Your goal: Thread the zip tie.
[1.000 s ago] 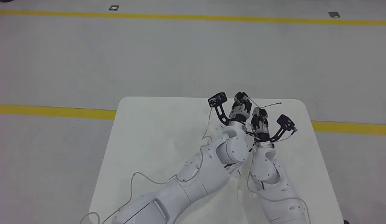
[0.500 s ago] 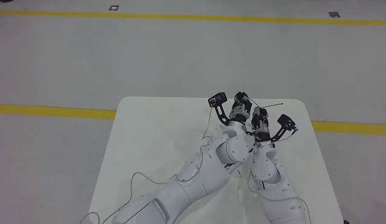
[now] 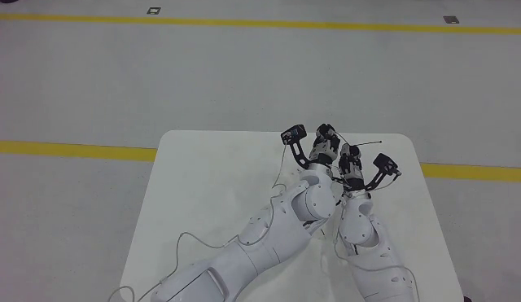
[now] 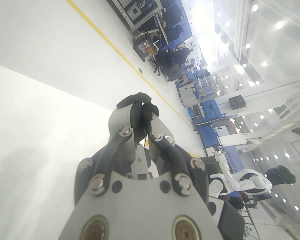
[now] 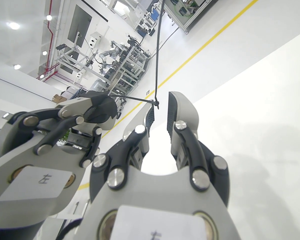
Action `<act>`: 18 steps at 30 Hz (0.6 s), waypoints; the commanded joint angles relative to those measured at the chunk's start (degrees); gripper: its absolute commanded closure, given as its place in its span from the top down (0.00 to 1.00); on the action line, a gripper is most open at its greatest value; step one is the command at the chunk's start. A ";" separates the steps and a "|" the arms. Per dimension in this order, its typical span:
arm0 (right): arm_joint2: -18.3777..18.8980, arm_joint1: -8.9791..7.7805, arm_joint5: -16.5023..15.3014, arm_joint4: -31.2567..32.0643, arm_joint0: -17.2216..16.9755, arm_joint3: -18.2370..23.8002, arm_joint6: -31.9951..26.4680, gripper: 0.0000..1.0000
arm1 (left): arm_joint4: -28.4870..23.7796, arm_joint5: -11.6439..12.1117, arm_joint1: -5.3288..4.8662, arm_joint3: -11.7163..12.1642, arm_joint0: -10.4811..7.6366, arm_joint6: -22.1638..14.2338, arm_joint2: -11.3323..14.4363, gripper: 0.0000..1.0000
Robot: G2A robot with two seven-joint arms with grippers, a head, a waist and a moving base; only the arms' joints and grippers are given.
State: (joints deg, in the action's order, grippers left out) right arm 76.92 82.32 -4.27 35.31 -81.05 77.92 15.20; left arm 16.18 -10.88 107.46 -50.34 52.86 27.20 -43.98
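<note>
— What does the left gripper [image 4: 142,111] have hold of?
— One end of the zip tie [image 5: 158,51]. Its black pads are pressed tight together, and a thin dark sliver shows in the slit behind them.

— And the right gripper [image 5: 162,111]?
— Its jaws stand well apart, with nothing clamped between them.

— Where does the tie run?
— A short stretch goes from the left gripper's pads across to the tie's small head. The head sits just off the tip of the right gripper's finger on the side nearer the left gripper. I cannot tell whether it touches that finger. From the head the long strap bends off at a sharp angle, far past the right fingertips.

— Is the strap through the head?
— I cannot tell.

— How do the grippers stand?
— Close beside each other, with the white table [image 3: 212,188] under them.
</note>
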 commanded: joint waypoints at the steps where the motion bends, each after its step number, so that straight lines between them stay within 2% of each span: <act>1: -0.03 0.01 -0.07 0.09 -0.01 -0.07 0.03 0.14 | 0.00 0.00 0.00 0.00 0.00 0.00 0.00 0.00; 11: -0.03 0.09 -0.29 0.27 0.15 -0.37 0.13 0.09 | 0.00 0.00 0.00 0.00 0.00 0.00 0.00 0.00; 18: -0.01 0.13 -0.19 0.47 0.05 -0.27 0.42 0.10 | 0.00 0.00 0.00 0.00 0.00 0.00 0.00 0.00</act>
State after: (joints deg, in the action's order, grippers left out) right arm 76.91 82.44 -4.46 35.76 -80.99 77.65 15.62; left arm 16.18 -10.88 107.46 -50.34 52.86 27.20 -43.98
